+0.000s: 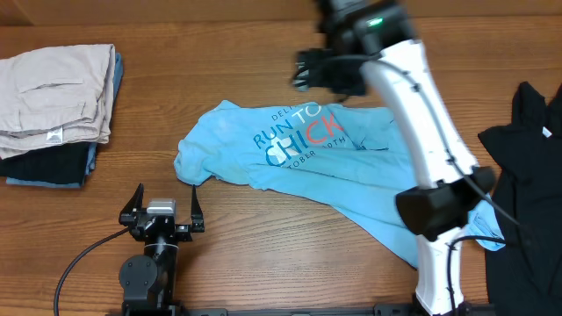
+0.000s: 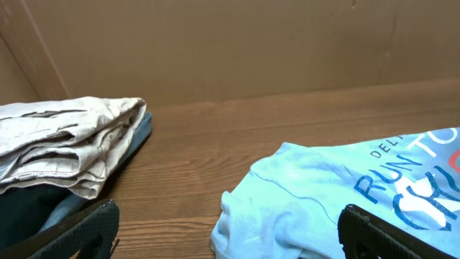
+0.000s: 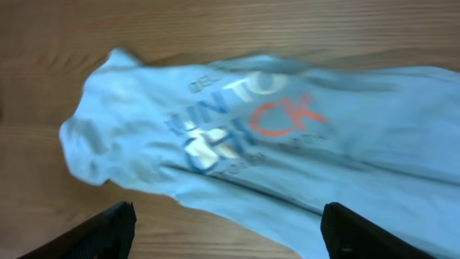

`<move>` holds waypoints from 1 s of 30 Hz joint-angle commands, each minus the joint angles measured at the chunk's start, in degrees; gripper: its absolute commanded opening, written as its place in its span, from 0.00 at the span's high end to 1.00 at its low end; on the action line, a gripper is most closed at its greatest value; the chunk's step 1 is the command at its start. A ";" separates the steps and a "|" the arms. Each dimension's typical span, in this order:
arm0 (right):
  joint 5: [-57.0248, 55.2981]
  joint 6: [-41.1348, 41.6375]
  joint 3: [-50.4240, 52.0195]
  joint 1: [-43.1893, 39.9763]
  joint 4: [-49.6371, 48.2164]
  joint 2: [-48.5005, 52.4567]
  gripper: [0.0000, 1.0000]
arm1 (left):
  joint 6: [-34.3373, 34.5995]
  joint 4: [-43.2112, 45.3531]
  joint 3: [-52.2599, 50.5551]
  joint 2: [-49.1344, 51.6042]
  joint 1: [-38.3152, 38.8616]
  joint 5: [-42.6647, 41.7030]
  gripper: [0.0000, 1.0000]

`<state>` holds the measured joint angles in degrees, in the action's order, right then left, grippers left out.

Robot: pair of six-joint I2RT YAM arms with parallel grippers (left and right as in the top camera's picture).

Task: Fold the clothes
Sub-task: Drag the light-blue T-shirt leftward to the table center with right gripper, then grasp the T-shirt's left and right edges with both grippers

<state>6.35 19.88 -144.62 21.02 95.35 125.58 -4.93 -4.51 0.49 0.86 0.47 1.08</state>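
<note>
Light-blue T-shirt (image 1: 307,149) lies rumpled mid-tabletop (image 1: 263,254), print up; no fold visible, so all folding remains. Right gripper (image 1: 303,72) hovers over it, jaws wide, empty. Left gripper (image 1: 165,200) sits open near its left end.

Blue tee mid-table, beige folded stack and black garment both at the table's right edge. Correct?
Not quite: the overhead view shows the beige folded stack at the left edge of the table. The blue tee is mid-table and the black garment at the right edge, as stated.
</note>
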 commanded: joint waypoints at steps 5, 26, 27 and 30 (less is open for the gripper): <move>2.89 -0.61 -0.48 -8.35 1.73 -7.72 0.13 | -1.29 0.13 -0.22 -0.50 0.31 -0.72 0.00; 0.48 22.47 97.46 -16.55 -18.88 -60.00 0.29 | 19.34 0.09 -0.20 -0.50 0.33 -2.29 0.00; 2.73 24.90 101.55 -16.55 -23.15 -60.00 0.28 | 19.34 0.09 -0.20 -0.50 0.33 -2.60 0.00; 0.15 30.56 106.09 -16.61 -27.61 -60.00 0.29 | 19.87 0.09 -0.20 -0.50 0.33 -2.62 0.00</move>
<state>7.22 43.62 -41.71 4.58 70.32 66.11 13.61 -4.38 0.49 0.75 0.47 -0.82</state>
